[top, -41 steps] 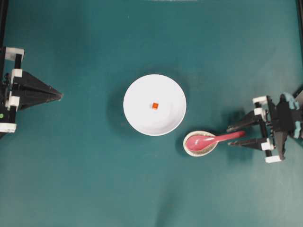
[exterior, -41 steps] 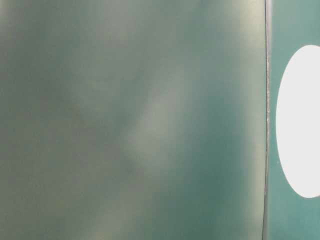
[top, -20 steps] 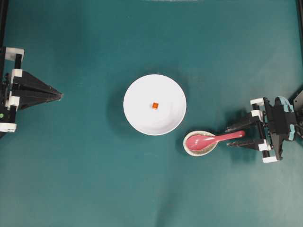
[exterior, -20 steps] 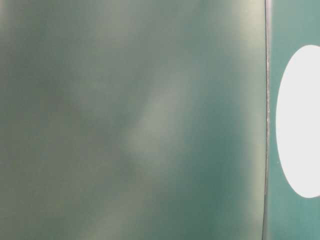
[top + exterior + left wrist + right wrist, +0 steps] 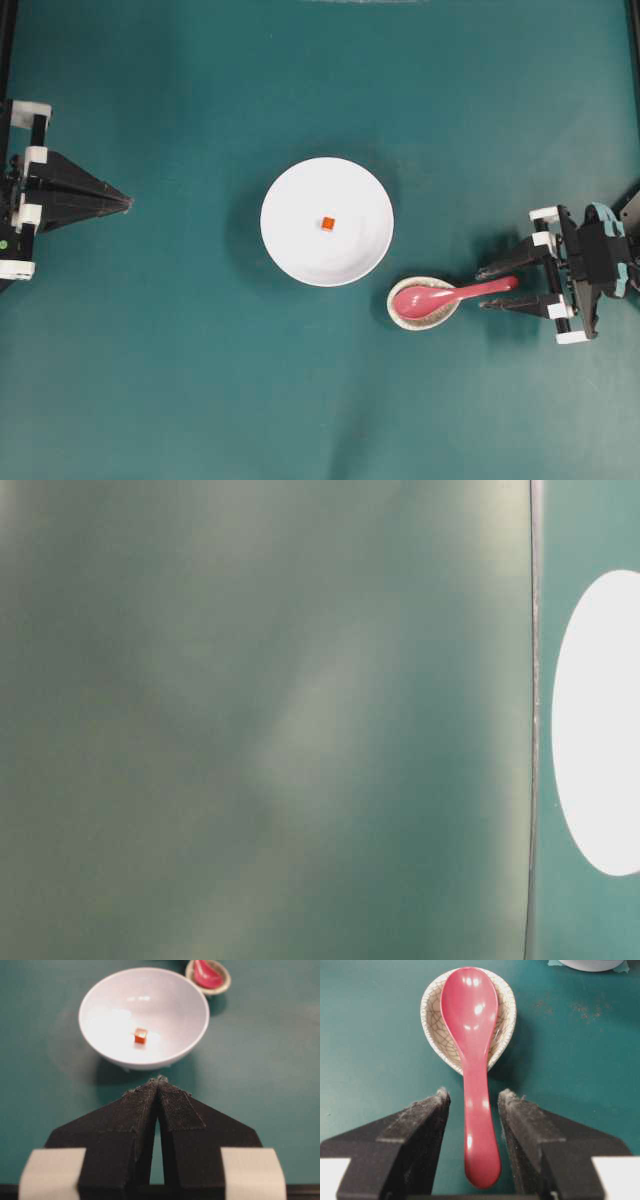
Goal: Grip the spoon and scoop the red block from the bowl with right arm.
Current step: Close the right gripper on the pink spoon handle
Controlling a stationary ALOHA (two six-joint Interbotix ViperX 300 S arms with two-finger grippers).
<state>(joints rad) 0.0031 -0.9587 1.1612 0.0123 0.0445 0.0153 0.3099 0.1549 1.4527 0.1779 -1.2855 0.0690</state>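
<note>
— Had anything shifted from a second before?
— Hardly. The right arm's black two-fingered gripper (image 5: 497, 287) was still by the glossy pink-red soup spoon (image 5: 442, 296), its jaws wide apart either side of the handle, not touching it.
— And the spoon?
— Unmoved, scoop in the speckled cream dish (image 5: 424, 302). The tiny orange-red cube (image 5: 327, 222) sat in the round white bowl (image 5: 290, 250). The left gripper (image 5: 158, 1083) stayed closed, empty.

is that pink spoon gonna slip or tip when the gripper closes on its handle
Probably slippery: the spoon looks glossy, with bright highlights. It likely stays stiff, like glazed ceramic or hard plastic. It may pivot, since its scoop rests in the spoon rest while the handle juts out between the open right gripper's fingers.
</note>
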